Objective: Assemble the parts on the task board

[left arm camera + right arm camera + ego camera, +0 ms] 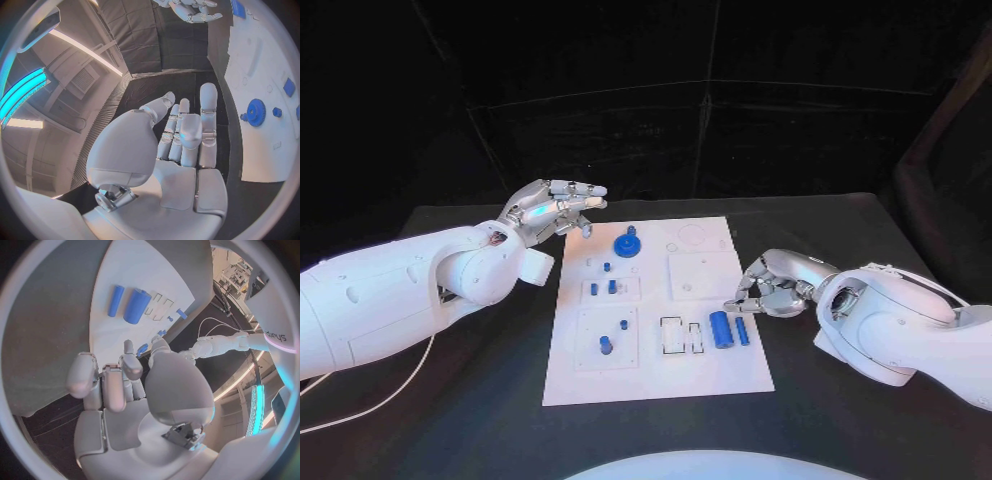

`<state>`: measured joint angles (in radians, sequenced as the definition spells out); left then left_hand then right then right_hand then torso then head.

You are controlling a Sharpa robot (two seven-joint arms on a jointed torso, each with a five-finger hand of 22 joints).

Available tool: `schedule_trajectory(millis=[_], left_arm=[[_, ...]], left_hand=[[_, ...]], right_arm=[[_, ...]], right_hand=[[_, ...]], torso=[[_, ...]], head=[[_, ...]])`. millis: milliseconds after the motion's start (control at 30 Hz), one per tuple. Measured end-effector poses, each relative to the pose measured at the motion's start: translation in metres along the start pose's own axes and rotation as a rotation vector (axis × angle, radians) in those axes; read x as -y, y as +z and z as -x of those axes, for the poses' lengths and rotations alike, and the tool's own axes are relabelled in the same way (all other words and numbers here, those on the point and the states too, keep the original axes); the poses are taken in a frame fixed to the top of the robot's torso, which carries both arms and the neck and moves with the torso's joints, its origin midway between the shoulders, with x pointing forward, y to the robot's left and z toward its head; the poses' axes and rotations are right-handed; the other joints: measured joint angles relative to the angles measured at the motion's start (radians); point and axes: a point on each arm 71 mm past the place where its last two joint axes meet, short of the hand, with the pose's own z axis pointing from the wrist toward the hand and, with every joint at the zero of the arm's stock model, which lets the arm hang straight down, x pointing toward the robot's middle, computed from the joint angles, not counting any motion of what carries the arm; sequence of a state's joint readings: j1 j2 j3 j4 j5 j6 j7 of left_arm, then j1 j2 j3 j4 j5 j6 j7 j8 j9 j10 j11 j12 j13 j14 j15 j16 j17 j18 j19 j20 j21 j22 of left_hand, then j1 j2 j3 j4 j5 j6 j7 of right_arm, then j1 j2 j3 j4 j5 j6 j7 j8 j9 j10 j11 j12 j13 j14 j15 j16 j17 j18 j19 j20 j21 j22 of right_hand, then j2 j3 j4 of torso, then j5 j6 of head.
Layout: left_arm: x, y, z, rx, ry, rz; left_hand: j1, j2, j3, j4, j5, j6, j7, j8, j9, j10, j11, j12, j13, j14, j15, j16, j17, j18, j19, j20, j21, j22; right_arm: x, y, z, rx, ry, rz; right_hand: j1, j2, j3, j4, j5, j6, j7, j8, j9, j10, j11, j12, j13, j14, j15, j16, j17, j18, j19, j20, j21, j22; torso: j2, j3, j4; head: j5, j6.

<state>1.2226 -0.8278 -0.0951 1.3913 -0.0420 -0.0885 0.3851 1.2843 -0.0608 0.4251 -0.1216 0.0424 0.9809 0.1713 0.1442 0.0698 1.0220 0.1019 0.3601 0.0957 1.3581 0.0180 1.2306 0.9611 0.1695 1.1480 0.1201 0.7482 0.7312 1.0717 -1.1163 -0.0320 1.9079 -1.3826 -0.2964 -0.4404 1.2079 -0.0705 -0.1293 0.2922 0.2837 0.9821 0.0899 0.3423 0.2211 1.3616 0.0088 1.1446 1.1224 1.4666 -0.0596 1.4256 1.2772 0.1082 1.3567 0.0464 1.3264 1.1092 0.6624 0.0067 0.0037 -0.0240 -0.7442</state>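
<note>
Table (473, 400): black, carrying the white board at its middle, both arms reaching in over it.
Task board (661, 375): long white plate, its long axis running from the near edge of the table to the far edge; several shallow square and slot recesses on it.
Left hand (557, 208): held above the table just off the board's far left corner, most fingers stretched out side by side toward the board, gripping nothing; the left wrist view shows the palm bare and one finger bent in toward it, the others nearly straight (187, 132).
Right hand (773, 285): beside the board's right edge, about midway along it, fingers curled in toward the palm; no part seen in them (119, 380).
Blue gear (627, 244) (255, 111): toothed disc with a short stem, near the board's far edge, left of centre, closest to the left hand.
Thick blue cylinder (721, 329): lying flat near the right edge, long axis along the board's length (137, 305).
Thin blue pin (741, 331): lying parallel just right of the cylinder, between it and the right hand (115, 300).
Small blue pieces (604, 345): scattered in the left-side recesses, too small to tell their shape.
</note>
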Motion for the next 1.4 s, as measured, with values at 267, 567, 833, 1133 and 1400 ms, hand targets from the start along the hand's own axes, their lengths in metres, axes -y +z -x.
schedule_trajectory(millis=[267,567,833,1133,1400], left_arm=[[0.0,-0.001,0.002,0.003,0.001,0.002],[-0.001,-0.001,0.002,0.002,0.001,0.004],[-0.001,-0.002,0.002,0.002,0.001,0.005],[-0.001,-0.003,0.003,0.003,0.001,0.006],[-0.001,-0.003,0.004,0.004,0.002,0.006]], left_hand=[[0.0,0.0,0.0,0.0,0.0,0.0,0.0,0.0,0.0,0.0,0.0,0.0,0.0,0.0,0.0,0.0,0.0,0.0,0.0,0.0,0.0,0.0],[0.0,0.0,0.0,0.0,0.0,0.0,0.0,0.0,0.0,0.0,0.0,0.0,0.0,0.0,0.0,0.0,0.0,0.0,0.0,0.0,0.0,0.0],[0.0,0.0,0.0,0.0,0.0,0.0,0.0,0.0,0.0,0.0,0.0,0.0,0.0,0.0,0.0,0.0,0.0,0.0,0.0,0.0,0.0,0.0],[0.0,0.0,0.0,0.0,0.0,0.0,0.0,0.0,0.0,0.0,0.0,0.0,0.0,0.0,0.0,0.0,0.0,0.0,0.0,0.0,0.0,0.0],[0.0,0.0,0.0,0.0,0.0,0.0,0.0,0.0,0.0,0.0,0.0,0.0,0.0,0.0,0.0,0.0,0.0,0.0,0.0,0.0,0.0,0.0]], right_arm=[[-0.005,0.003,-0.011,-0.031,-0.049,-0.019],[-0.006,0.007,-0.023,-0.061,-0.103,-0.034],[-0.011,0.013,-0.033,-0.079,-0.139,-0.032],[-0.014,0.019,-0.041,-0.093,-0.161,-0.029],[-0.015,0.022,-0.042,-0.094,-0.173,-0.035]], right_hand=[[-0.012,-0.004,-0.02,0.0,-0.009,-0.019,0.003,0.017,0.018,0.004,0.004,0.018,0.032,0.0,0.0,0.012,0.021,0.0,0.003,0.003,0.008,0.013],[-0.016,-0.008,-0.03,0.002,-0.01,-0.037,0.004,0.029,0.029,0.004,0.004,0.028,0.045,0.0,0.0,0.021,0.031,-0.016,0.007,0.007,0.013,0.021],[-0.016,-0.008,-0.034,-0.001,-0.01,-0.038,0.005,0.033,0.032,0.003,0.004,0.028,0.046,0.0,0.0,0.021,0.031,-0.016,0.007,0.007,0.013,0.023],[-0.016,0.003,-0.034,-0.001,-0.002,-0.052,0.005,0.052,0.046,0.003,0.004,0.033,0.059,0.0,0.0,0.024,0.031,-0.016,0.007,0.007,0.016,0.026],[0.015,0.034,-0.034,0.0,0.051,-0.056,0.002,0.079,0.07,0.003,0.004,0.044,0.08,0.0,0.0,0.031,0.031,-0.015,0.014,0.007,0.023,0.038]], torso=[[0.0,0.0002,-0.0012],[0.0,-0.0004,-0.0019],[0.0,-0.0006,-0.0019],[0.001,-0.0011,-0.0012],[0.001,-0.0016,-0.001]], head=[[0.002,-0.003],[0.001,-0.006],[0.0,-0.008],[0.003,-0.012],[0.006,-0.015]])
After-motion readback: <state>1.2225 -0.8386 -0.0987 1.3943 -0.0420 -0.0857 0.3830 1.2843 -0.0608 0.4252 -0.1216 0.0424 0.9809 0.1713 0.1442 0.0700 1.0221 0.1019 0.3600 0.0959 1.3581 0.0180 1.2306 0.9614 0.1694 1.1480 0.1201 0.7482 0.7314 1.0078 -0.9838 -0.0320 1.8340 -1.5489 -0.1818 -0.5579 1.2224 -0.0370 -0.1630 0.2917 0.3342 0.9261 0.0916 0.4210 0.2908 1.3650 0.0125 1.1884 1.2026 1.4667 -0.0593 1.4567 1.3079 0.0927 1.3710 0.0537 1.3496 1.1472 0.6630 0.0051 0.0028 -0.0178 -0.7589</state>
